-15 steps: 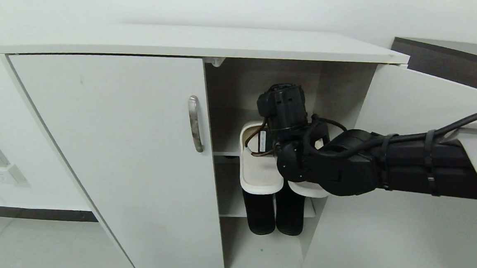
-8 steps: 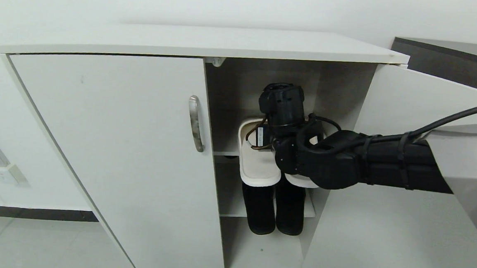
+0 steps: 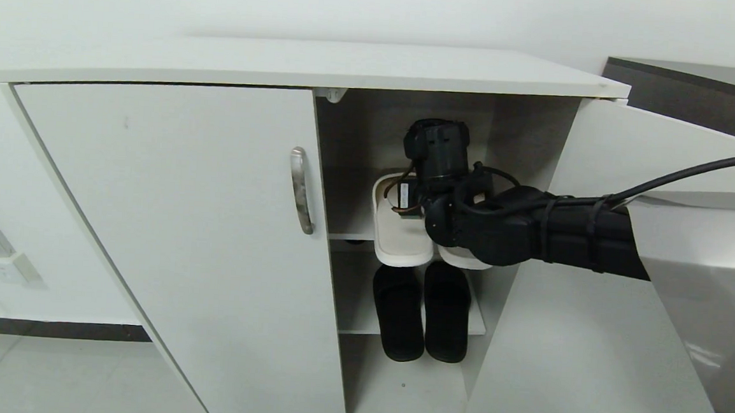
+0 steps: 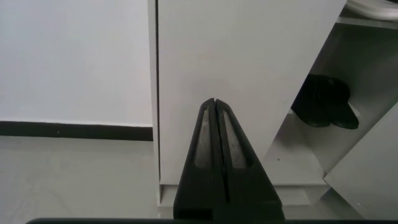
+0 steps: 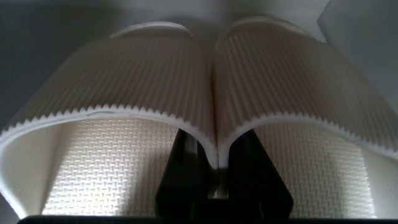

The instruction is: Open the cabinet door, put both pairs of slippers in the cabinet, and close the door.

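My right fingers (image 5: 184, 169) clamp the white slippers (image 3: 403, 244), overhanging the upper shelf (image 3: 348, 236) front edge; left fingers (image 4: 203, 149) pressed together, empty.

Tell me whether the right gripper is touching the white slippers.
Touching. The right wrist view shows the right gripper with one finger inside each of the white slippers, their adjoining strap edges pinched between them.

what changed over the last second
The right gripper carried the white slippers deeper into the cabinet, over the upper shelf, uncovering the black slippers below. Its fingers stay clamped on them; the black slippers, shut left door and open right door kept their places.
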### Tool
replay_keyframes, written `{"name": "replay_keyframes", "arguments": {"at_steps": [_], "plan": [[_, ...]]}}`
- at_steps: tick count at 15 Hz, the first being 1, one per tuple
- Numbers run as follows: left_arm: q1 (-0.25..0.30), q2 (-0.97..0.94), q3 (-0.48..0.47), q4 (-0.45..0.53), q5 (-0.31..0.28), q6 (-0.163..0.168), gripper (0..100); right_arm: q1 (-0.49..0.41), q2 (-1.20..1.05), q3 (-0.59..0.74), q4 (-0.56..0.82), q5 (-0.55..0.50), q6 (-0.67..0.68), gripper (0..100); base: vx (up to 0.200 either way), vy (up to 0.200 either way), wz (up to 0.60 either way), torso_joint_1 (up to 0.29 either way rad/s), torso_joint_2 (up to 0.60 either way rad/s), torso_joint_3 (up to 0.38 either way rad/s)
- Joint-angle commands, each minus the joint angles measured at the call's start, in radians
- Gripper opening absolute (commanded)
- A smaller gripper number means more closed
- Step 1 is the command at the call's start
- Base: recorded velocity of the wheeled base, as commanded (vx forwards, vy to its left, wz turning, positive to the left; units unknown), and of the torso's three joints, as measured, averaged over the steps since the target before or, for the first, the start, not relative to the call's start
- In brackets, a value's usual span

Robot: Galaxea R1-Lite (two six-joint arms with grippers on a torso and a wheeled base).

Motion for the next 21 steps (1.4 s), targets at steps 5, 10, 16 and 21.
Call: {"name": "replay_keyframes", "arguments": {"at_steps": [5,10,16,21], "plan": [[0.000,0.001,0.000,-0.001,0.001,0.000,0,-0.030,0.028,-0.022,0.014,0.011,0.007,0,0.000,0.000,0.00,0.000,0.00,0.000],[0.000,0.001,0.000,-0.001,0.001,0.000,0,-0.025,0.010,-0.022,-0.045,0.011,0.007,0,0.000,0.000,0.00,0.000,0.00,0.000],[0.000,0.001,0.000,-0.001,0.001,-0.002,0,-0.025,0.020,-0.022,-0.046,0.013,0.011,0,0.000,0.000,0.00,0.000,0.00,0.000],[0.000,0.001,0.000,-0.001,0.001,-0.002,0,-0.027,0.033,-0.022,-0.045,0.013,0.023,0,0.000,0.000,0.00,0.000,0.00,0.000]]}}
